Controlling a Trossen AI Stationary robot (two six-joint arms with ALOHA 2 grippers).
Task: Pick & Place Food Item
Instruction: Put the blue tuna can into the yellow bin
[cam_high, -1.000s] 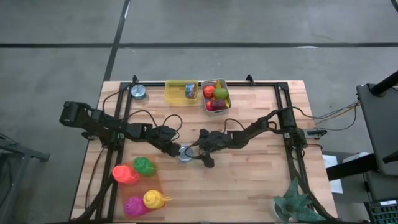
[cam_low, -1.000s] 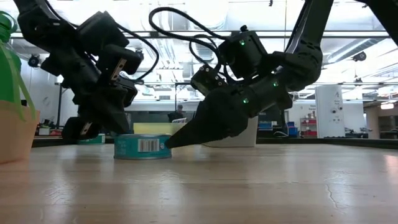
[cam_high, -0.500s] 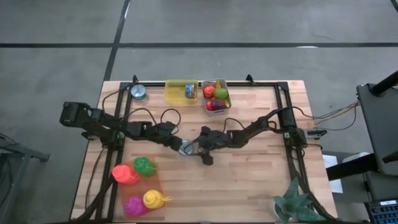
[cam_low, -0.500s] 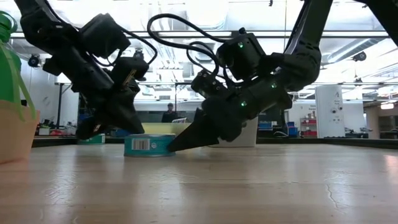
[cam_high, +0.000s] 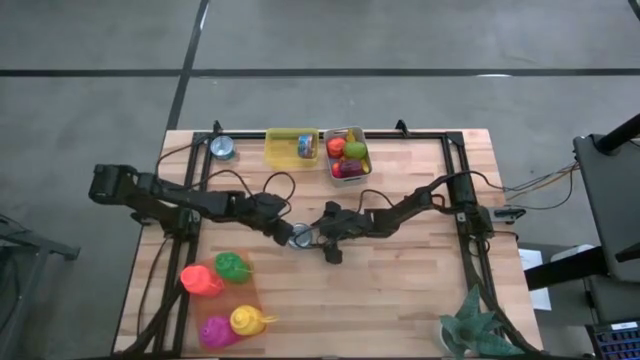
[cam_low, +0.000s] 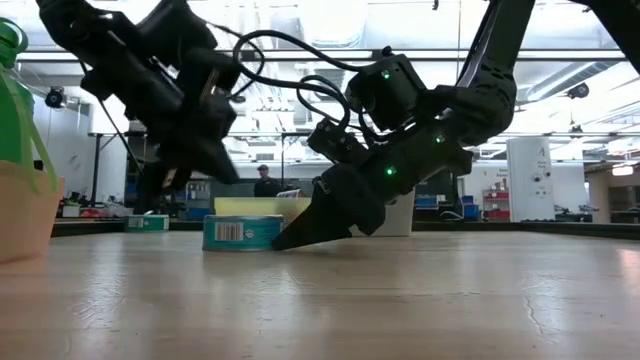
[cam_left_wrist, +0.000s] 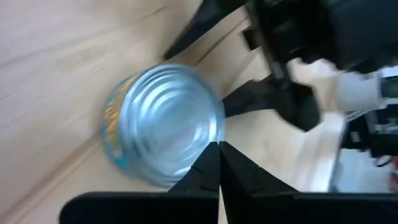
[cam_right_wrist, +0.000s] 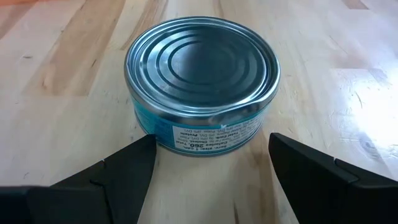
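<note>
**Mia:** The can (cam_high: 299, 236) is sitting flat on the wooden table (cam_high: 400, 300), near the middle. It is a short, round tin with a shiny silver lid and a blue label.

**Ben:** Where are the two robot arms?

**Mia:** They meet at the can from both sides. The right gripper (cam_right_wrist: 208, 158) is low, right at the table top. Its two dark fingers (cam_right_wrist: 112, 171) are spread wide, both just short of the can, with bare wood showing between each finger and the tin. They are not squeezing it.

**Ben:** And the other one?

**Mia:** The left gripper (cam_left_wrist: 219, 149) hangs above the can, tilted down. Its fingers are pressed together into one point, and nothing is between them. In the low view there is a gap between it and the tin.

**Ben:** What else is on the table?

**Mia:** At the far edge there is a yellow tray (cam_high: 285, 155) with another small can (cam_high: 306, 147) in it. Right beside it is a clear tub (cam_high: 331, 170) full of bright toy food. A third can (cam_high: 222, 149) sits near the far left corner. At the near left there are colorful toys (cam_high: 228, 297), red, green, pink and yellow. A green potted plant (cam_high: 478, 326) is at the near right corner.
</note>
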